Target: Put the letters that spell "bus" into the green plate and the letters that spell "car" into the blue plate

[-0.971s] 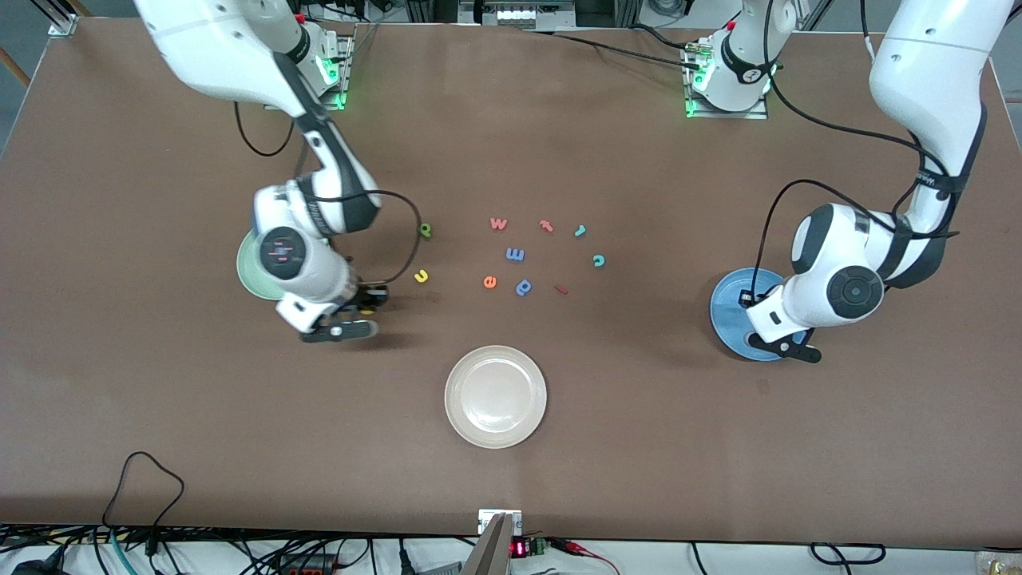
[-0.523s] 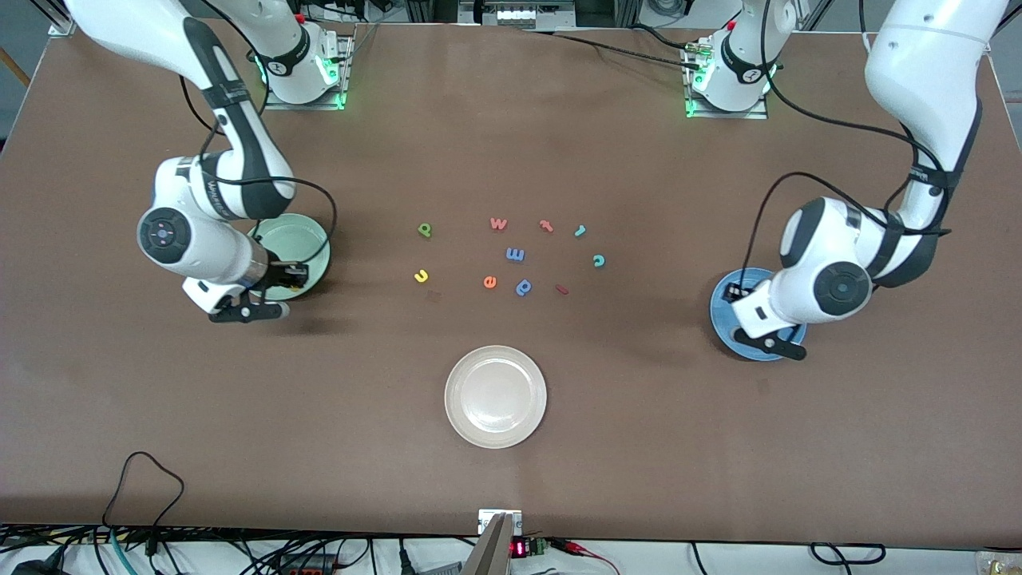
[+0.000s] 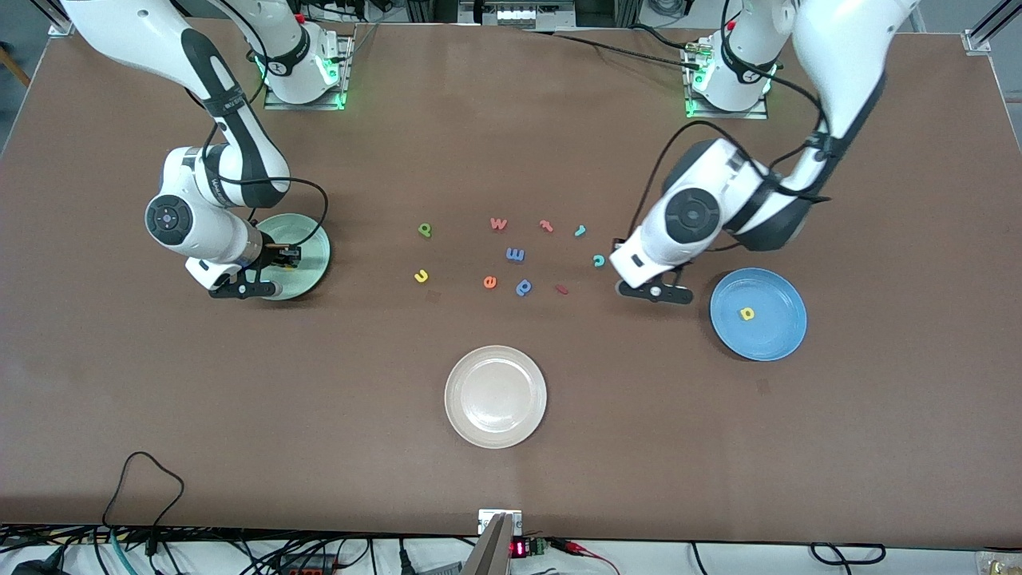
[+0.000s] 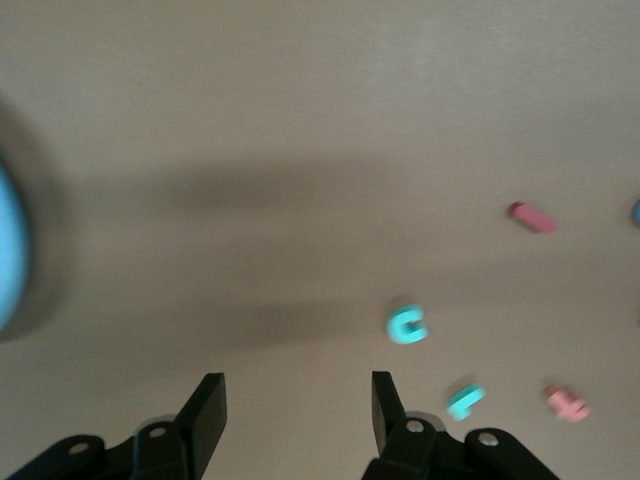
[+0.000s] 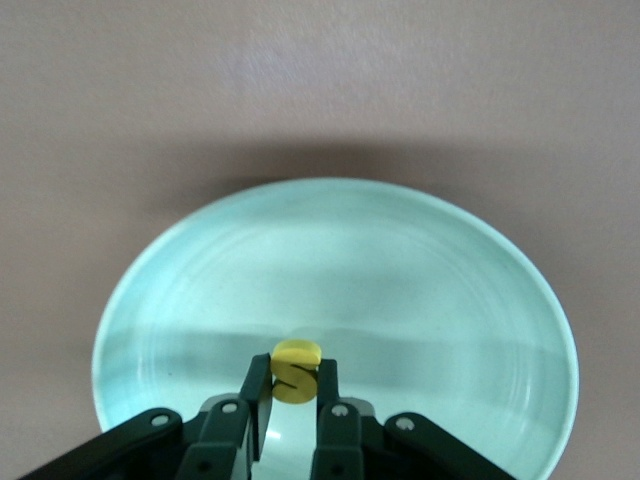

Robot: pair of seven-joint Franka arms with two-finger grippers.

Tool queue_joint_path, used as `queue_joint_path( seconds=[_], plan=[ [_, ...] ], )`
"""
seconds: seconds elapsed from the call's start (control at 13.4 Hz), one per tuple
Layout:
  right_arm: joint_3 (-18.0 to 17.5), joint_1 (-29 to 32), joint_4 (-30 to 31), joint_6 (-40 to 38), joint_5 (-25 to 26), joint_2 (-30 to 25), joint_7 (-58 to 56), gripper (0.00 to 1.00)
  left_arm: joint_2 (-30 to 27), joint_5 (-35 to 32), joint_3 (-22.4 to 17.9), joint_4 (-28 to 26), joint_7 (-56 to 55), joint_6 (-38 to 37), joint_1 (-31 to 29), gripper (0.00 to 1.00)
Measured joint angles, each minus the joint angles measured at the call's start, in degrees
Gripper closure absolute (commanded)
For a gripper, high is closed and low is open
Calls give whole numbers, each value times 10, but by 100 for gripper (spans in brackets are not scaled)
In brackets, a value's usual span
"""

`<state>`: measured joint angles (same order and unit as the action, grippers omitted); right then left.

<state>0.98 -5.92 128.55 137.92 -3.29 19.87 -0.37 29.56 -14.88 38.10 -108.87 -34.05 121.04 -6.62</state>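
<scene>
Front view, with both wrist views. The change is at the left arm's end: the left pincer [image 4: 295,400] has released and left the blue plate [image 3: 770,339]. Its jaws now stand apart and empty over the bare surface [image 3: 511,120], just beside the teal "c" [image 3: 598,260]. The yellow "a" [image 3: 747,314] lies alone in the blue plate, at mid-height of the frame, so one letter of "car" is placed. The "c" and the teal "r" [image 3: 580,231] remain in the loose cluster at the frame's centre, and the "c" appears to be the next pick.

At the right arm's end, the right pincer [image 5: 292,368] has travelled from just beside the green plate [image 3: 311,243] to above it. It is clamped on the yellow "s" [image 5: 296,382], which is not yet released. No letter can be seen lying in this plate. The green "b" [image 3: 425,230] and yellow "u" [image 3: 421,276] still lie on the surface between that plate and the cluster.
</scene>
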Motion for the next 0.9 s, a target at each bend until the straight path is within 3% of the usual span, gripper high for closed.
queue_joint_path(
  seconds=[0.07,0.15,0.22,0.6,0.9],
  plan=[
    [0,2,1,0,0,0,-1,54,10,0,0,-17,-27,41,4,36],
    [0,5,1,0,0,0,-2,9,22,0,0,-32,-44,74,6,38],
    [0,7,1,-1,0,0,-4,0,32,0,-1,-40,-53,89,7,38],
    [-4,15,-1,-1,0,-12,-7,0,55,-2,-3,-44,-65,109,19,43],
    [-79,13,-16,0,-1,-38,36,1,70,-54,-13,-45,-105,126,32,43]
  ],
)
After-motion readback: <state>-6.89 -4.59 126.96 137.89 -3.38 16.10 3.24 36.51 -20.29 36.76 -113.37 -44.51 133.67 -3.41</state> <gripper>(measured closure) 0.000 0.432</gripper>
